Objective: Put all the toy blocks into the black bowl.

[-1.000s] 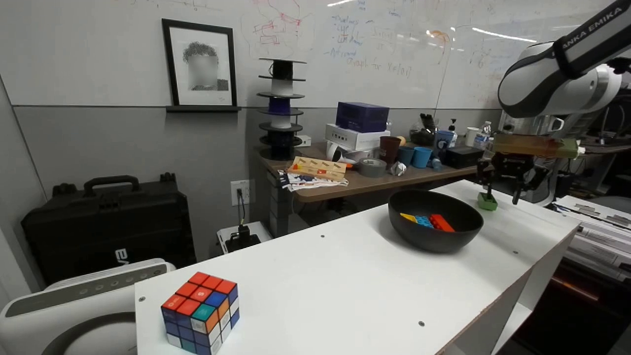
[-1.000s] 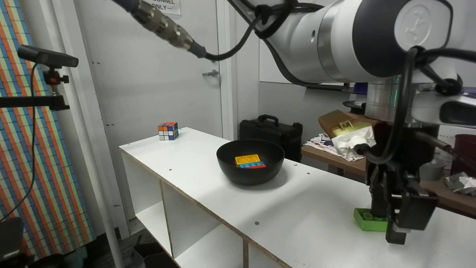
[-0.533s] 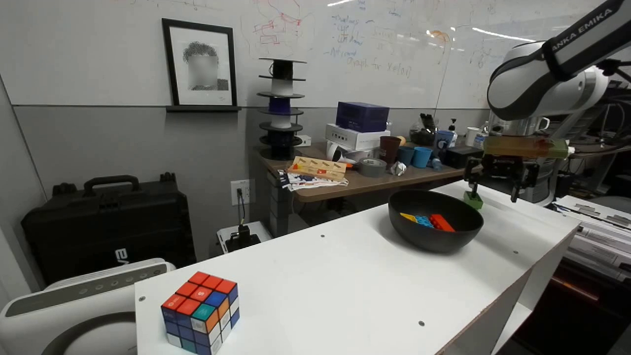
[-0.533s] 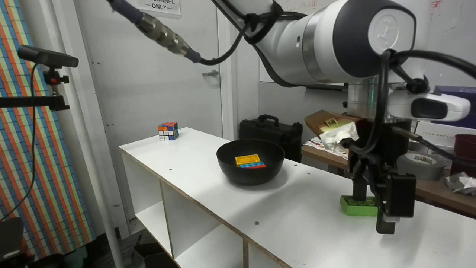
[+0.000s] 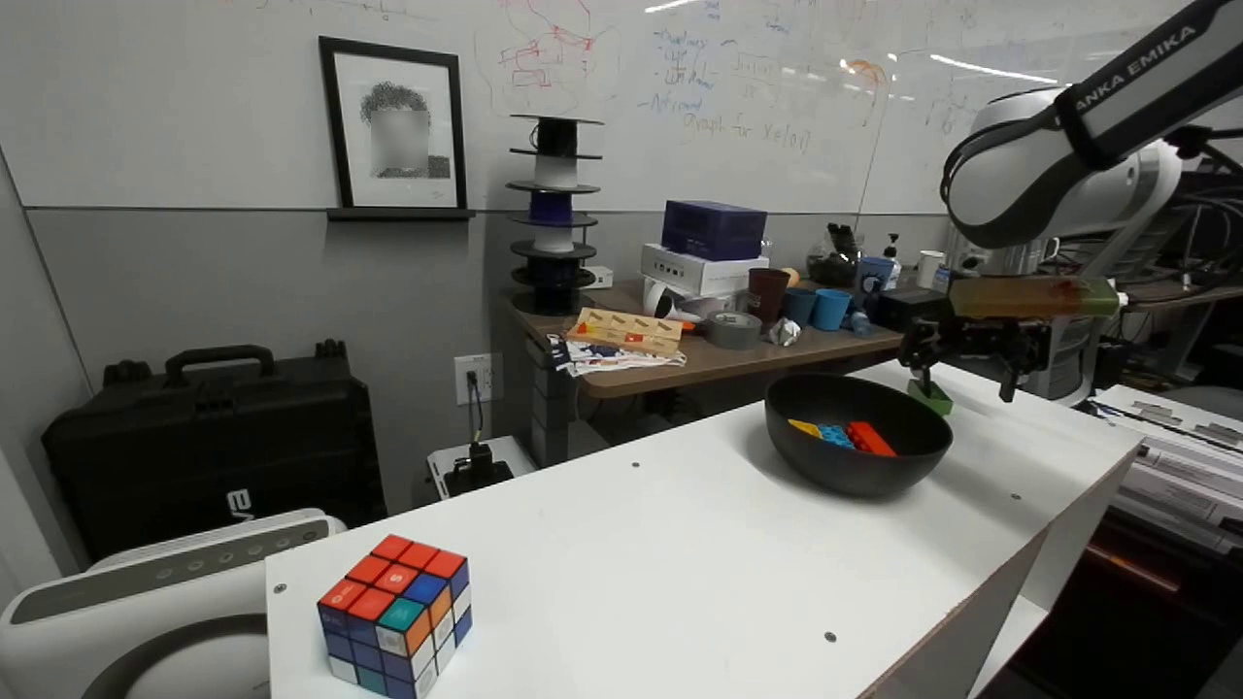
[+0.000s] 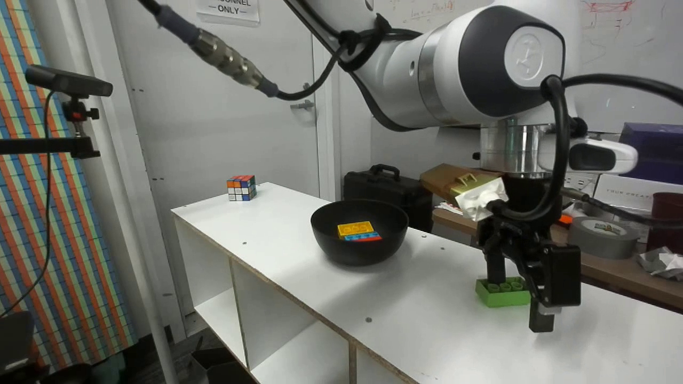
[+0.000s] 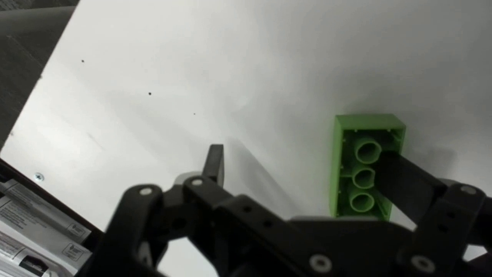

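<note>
We see one green block (image 7: 359,169) lying hollow side up outside the black bowl (image 6: 358,256); the wrist view shows its three tubes (image 7: 363,178), while in an exterior view the bowl hides part of it. Inside the bowl we count one yellow block (image 6: 355,229), one blue block (image 5: 836,436) and one red block (image 5: 870,439), partly screening one another. On the green block's side of the bowl, one gripper (image 7: 301,156) stands with jaws wide, a finger (image 7: 407,182) overlapping that block; whether they touch we cannot tell. One puzzle cube (image 6: 241,188) sits on the bowl's opposite side.
</note>
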Robot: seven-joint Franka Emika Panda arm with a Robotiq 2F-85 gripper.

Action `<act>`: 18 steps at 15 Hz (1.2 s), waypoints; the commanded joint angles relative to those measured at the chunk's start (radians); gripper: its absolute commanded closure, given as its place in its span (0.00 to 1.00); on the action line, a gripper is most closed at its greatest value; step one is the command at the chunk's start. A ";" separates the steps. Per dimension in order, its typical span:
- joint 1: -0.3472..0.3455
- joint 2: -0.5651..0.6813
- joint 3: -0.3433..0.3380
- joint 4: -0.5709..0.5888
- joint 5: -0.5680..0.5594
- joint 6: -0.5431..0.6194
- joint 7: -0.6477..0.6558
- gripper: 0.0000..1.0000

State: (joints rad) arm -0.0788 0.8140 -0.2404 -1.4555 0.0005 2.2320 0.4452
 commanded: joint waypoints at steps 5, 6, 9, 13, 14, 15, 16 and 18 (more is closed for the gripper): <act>0.022 -0.095 0.001 -0.099 -0.073 0.010 -0.069 0.00; 0.021 -0.111 0.006 -0.114 -0.074 0.021 -0.078 0.00; 0.010 -0.137 0.024 -0.140 -0.059 0.041 -0.108 0.00; 0.008 -0.127 0.034 -0.149 -0.058 0.102 -0.119 0.00; 0.003 -0.118 0.042 -0.149 -0.049 0.125 -0.126 0.00; 0.004 -0.107 0.045 -0.150 -0.049 0.150 -0.129 0.00; 0.005 -0.097 0.047 -0.149 -0.048 0.168 -0.128 0.00; 0.010 -0.080 0.051 -0.151 -0.048 0.221 -0.126 0.00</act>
State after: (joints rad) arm -0.0655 0.7216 -0.2039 -1.5991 -0.0543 2.3822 0.3378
